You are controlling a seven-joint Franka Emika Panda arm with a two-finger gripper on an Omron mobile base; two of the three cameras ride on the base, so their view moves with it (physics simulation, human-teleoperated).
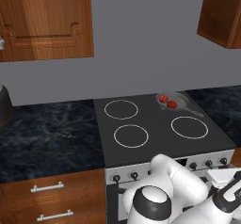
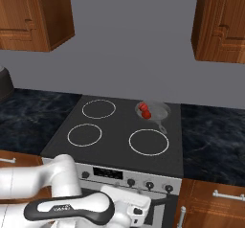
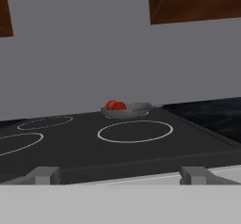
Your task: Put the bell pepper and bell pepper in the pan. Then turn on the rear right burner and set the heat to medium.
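peppers point(image 1: 163, 98) point(image 1: 172, 104): both in pan point(image 1: 181, 98) | pan: on rear right burner ring of cooktop point(image 1: 155, 148) | gripper point(image 3: 120, 175): fingers apart, holding nothing, low before the stove front

A home kitchen: a black glass cooktop point(image 1: 155, 124) at centre, wooden wall cabinets point(image 1: 44, 20) at 11 and 1 o'clock, dark marbled countertop point(image 1: 47, 136) at 9 o'clock, drawers point(image 1: 52, 197) below
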